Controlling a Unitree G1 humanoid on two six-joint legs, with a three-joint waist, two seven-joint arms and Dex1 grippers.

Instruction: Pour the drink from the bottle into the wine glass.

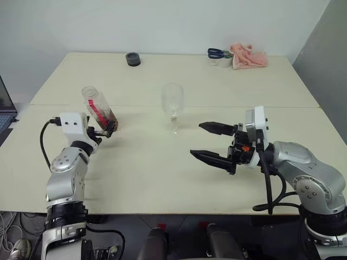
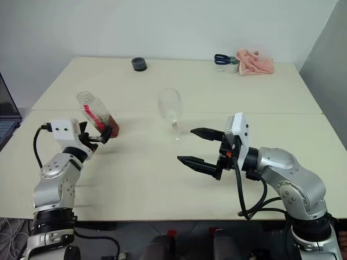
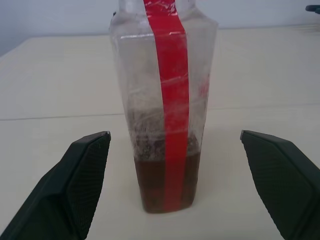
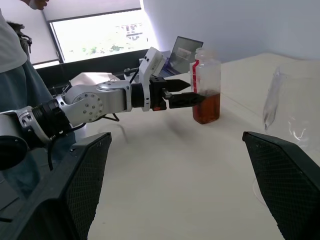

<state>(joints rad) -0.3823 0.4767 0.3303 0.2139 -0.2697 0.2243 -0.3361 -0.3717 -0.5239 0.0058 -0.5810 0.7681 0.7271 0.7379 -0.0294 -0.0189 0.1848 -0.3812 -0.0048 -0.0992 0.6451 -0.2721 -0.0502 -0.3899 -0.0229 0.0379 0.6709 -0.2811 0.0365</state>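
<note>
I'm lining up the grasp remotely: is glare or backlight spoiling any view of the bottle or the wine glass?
Right wrist view: a bright window behind washes out the background, yet the bottle and left gripper read clearly; the wine glass is faint. Left wrist view: even light, and the drink shows dark and clear. Left eye view: soft light, no glare, faint shadows.

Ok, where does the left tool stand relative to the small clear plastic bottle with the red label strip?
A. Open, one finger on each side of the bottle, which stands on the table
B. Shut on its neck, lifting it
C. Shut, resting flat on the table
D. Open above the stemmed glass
A: in the left wrist view the left tool is open, its fingers apart from the small clear plastic bottle with the red label strip, which stands between them on the cream table.
</note>
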